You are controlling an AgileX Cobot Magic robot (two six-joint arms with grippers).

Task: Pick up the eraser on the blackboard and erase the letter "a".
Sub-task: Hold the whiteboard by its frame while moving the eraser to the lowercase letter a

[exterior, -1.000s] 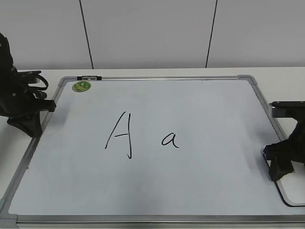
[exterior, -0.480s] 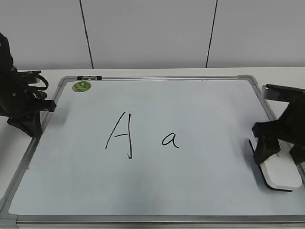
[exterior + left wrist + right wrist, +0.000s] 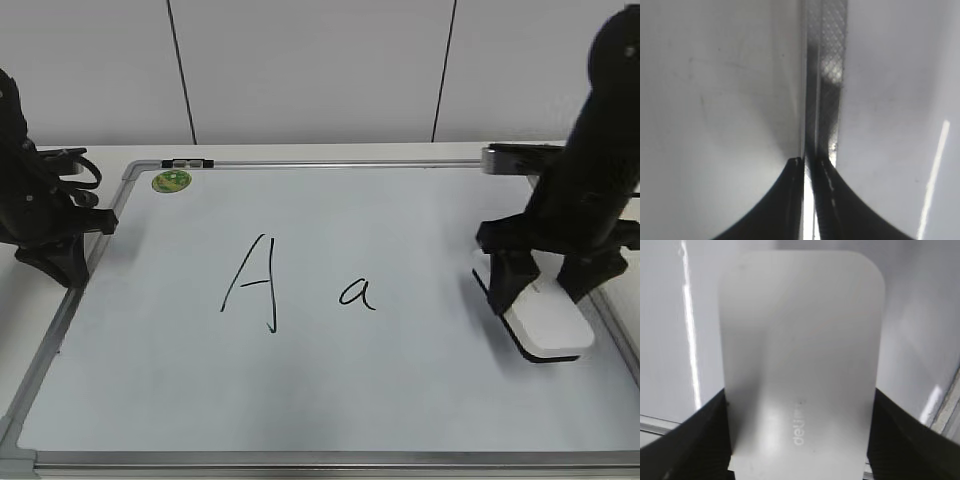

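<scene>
The blackboard (image 3: pixel 400 390) is a large white board with a silver frame and a green sticker (image 3: pixel 171 181). A tall capital "A" (image 3: pixel 252 284) and the small letter "a" (image 3: pixel 358 293) are written in black at its middle. My right gripper (image 3: pixel 540 285) is shut on the white eraser (image 3: pixel 545 322) and holds it over the board's right part, well right of the "a". The right wrist view shows the eraser (image 3: pixel 800 365) clamped between both fingers (image 3: pixel 800 440). My left gripper (image 3: pixel 62 262) is shut and empty at the board's left frame (image 3: pixel 827 75).
The board lies on a white table (image 3: pixel 350 150) in front of a white panelled wall. A black clip (image 3: pixel 187 162) sits on the board's top frame near the sticker.
My right gripper has carried the eraser from the board's lower right edge up and to the left, onto the board's right part. The left arm has not moved.
</scene>
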